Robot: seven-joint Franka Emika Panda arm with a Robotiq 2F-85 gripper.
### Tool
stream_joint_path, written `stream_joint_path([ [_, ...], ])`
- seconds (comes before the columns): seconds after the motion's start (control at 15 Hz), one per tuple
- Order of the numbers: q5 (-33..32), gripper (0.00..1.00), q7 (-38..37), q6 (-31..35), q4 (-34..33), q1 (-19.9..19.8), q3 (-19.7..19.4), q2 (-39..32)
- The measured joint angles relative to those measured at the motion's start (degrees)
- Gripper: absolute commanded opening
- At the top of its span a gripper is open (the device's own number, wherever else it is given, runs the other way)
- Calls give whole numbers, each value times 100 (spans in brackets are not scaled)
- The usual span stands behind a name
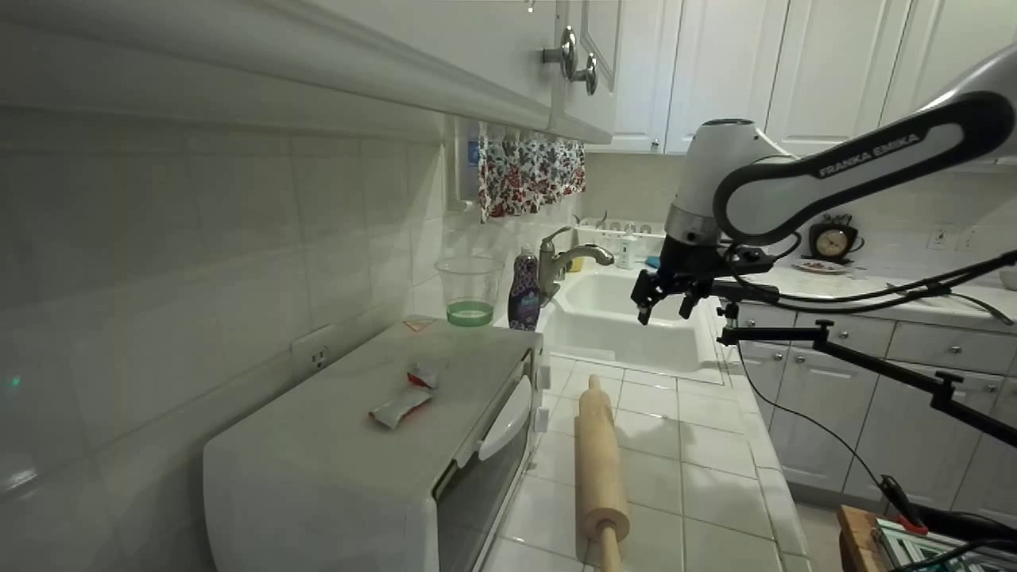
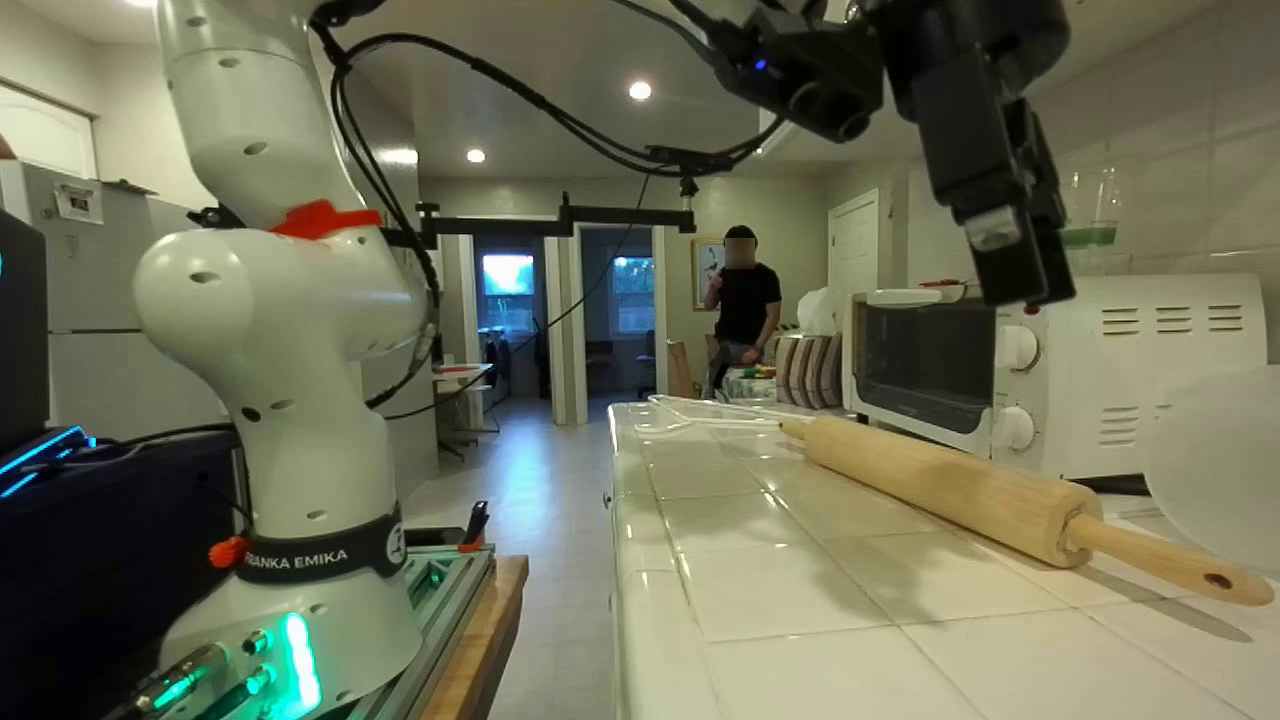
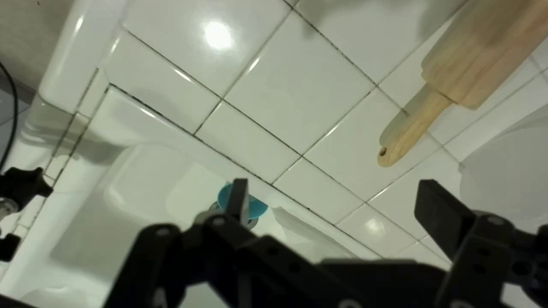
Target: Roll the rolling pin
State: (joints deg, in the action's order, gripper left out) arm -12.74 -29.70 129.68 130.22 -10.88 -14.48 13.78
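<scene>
The rolling pin (image 1: 601,461) is light tan wood and lies on the white tiled counter (image 1: 719,496) beside a white toaster oven. It also shows in an exterior view (image 2: 950,485), with its handle toward the camera. In the wrist view the near part of the rolling pin (image 3: 483,55) and its handle with a small hole show at the upper right; the far end is out of view. My gripper (image 1: 666,311) is open and empty, raised above the sink edge beyond the pin's end. In the wrist view its fingers (image 3: 334,188) are wide apart, with nothing between them.
The toaster oven (image 1: 357,445) stands along the pin's side. The white sink (image 1: 636,342) with a faucet (image 1: 576,254), a purple bottle (image 1: 524,290) and a clear tub (image 1: 469,290) are near. A blue item (image 3: 257,208) lies in the sink. A person (image 2: 742,310) stands far back.
</scene>
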Motion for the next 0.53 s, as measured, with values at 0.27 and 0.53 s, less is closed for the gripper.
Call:
stream_joint_path([
  [0.27, 227, 100, 1205, -842, 244, -4, 28, 1015],
  [0.53, 228, 100, 1405, -930, 364, -4, 37, 1231],
])
